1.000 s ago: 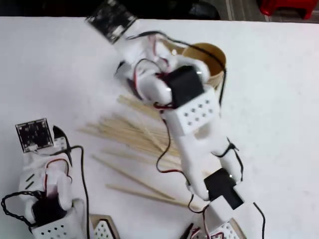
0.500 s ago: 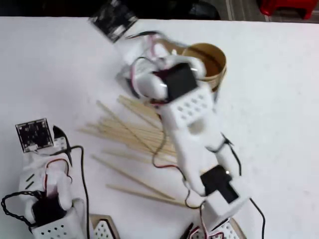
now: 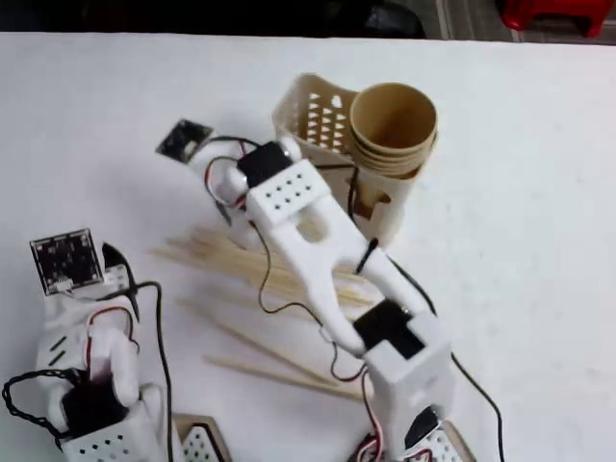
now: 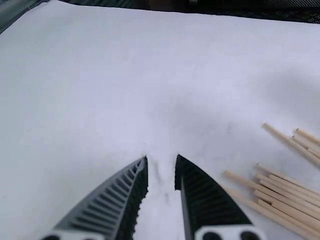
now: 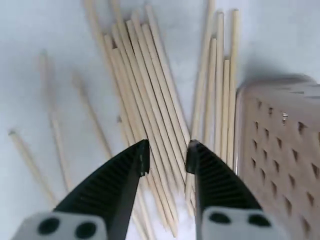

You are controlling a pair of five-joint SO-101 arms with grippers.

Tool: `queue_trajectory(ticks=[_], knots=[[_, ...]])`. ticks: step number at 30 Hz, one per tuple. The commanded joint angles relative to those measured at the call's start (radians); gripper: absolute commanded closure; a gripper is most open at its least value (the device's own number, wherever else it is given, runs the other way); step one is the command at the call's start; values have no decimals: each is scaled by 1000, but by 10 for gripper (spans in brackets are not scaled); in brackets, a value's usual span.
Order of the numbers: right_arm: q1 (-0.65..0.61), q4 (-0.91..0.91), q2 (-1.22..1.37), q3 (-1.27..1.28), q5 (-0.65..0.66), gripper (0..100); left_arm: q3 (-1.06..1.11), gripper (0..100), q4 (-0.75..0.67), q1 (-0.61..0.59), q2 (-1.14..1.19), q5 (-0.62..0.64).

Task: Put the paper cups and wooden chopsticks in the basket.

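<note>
While the right arm is leaning out over the middle of the table point(image 3: 539, 241), the right gripper point(image 5: 167, 155) is hanging just above the wooden chopsticks point(image 5: 150, 85). Its jaws are standing a narrow gap apart and are gripping nothing; two or three sticks are showing through the gap. The chopsticks are lying loose on the table in a rough fan, some side by side, a few stray ones apart from the bundle. Several are running right up beside the basket point(image 5: 280, 145) wall (touching or not, cannot tell).

In the high view the basket is standing upright at the far side of the table, and the paper cups point(image 3: 393, 120) are sitting nested in one stack at its end, rim poking above the basket wall.

The left gripper point(image 4: 161, 167) is hovering over bare table, jaws slightly parted and holding nothing, with chopstick ends lying near it to one side.
</note>
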Motion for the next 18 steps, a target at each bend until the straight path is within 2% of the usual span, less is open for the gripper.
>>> queue_trajectory(ticks=[1, 8, 18], knots=[[15, -68, 24, 18, 51, 802, -6, 890, -28, -4, -19, 6], [68, -156, 170, 17, 172, 828, -6, 890, -28, -4, -19, 6], [102, -229, 254, 17, 175, 829, -6, 890, -28, -4, -19, 6]])
